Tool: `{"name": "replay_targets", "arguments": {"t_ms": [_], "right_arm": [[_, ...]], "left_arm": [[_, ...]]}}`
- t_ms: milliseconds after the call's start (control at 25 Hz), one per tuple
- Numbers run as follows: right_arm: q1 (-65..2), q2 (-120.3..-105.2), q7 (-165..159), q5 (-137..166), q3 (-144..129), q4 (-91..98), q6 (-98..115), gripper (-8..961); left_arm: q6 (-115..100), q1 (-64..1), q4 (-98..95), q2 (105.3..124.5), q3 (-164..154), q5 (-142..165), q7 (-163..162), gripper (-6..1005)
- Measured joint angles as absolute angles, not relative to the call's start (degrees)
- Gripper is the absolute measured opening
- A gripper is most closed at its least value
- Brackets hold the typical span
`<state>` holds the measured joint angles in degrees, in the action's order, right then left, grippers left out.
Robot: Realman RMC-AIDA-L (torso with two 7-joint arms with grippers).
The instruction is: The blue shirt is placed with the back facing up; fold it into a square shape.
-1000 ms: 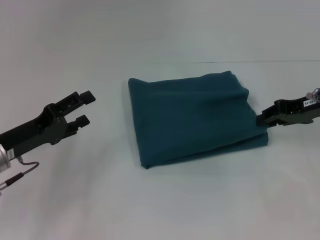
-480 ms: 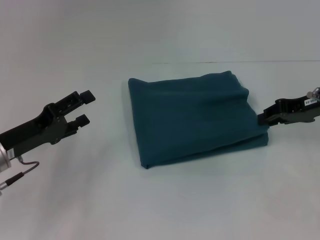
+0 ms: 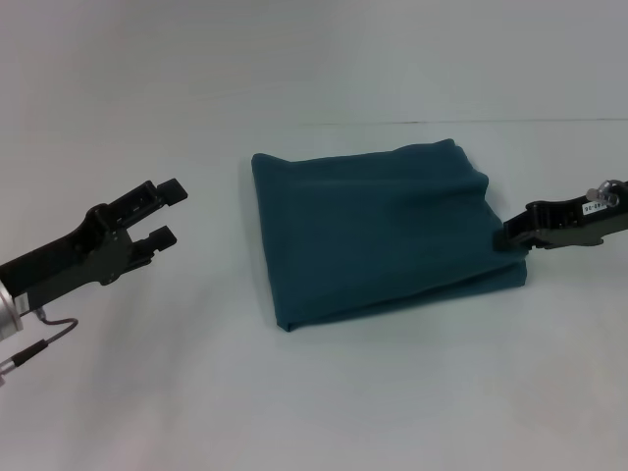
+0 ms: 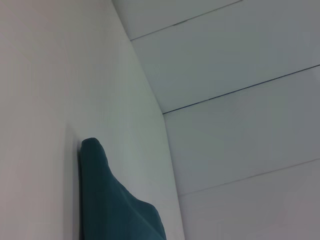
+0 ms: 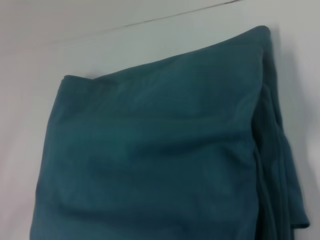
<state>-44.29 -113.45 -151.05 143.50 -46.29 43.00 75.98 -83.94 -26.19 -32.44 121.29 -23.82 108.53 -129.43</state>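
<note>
The blue shirt (image 3: pixel 378 231) lies folded into a rough square on the white table, plain side up, with looser layers bunched along its right side. It fills the right wrist view (image 5: pixel 150 150), and a corner of it shows in the left wrist view (image 4: pixel 110 205). My right gripper (image 3: pixel 502 238) reaches in from the right, its tip touching the shirt's right edge just above the near corner. My left gripper (image 3: pixel 169 211) hovers open to the left of the shirt, well apart from it, with nothing between its fingers.
The white table (image 3: pixel 324 392) runs around the shirt on all sides. A thin dark seam line (image 3: pixel 442 122) crosses the surface just behind the shirt. A grey cable (image 3: pixel 39 339) hangs under the left arm.
My right gripper has shifted slightly left, so its tip now meets the shirt's right edge. The shirt and the left arm have not moved.
</note>
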Motion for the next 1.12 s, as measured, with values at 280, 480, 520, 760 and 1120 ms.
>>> {"name": "replay_targets", "arguments": {"t_ms": [280,480,520,760,1120], "right_arm": [[-44.0,-113.47,-151.5,142.9,-46.0,43.2,76.6,249],[-43.9,-113.44,-151.1,141.7,-46.0,43.1,77.4,213],[-43.9,-113.42,-151.2,141.7,-46.0,43.1,77.4,205],[-43.7,-113.09,-152.2,142.0,-46.0,43.4,78.4,53],[-43.0,-112.68,-153.2,144.2,-46.2,41.4,78.0,44]], "left_arm": [[-83.9,-26.1,-32.4,121.29,-23.8,108.6,-129.4,949],[-83.9,-26.0,-32.4,121.29,-23.7,108.6,-129.3,949],[-83.9,-26.0,-32.4,121.29,-23.8,108.6,-129.3,949],[-84.0,-26.0,-32.4,121.29,-23.8,108.6,-129.3,950],[-83.7,-26.0,-32.4,121.35,-23.8,108.5,-129.3,950]]}}
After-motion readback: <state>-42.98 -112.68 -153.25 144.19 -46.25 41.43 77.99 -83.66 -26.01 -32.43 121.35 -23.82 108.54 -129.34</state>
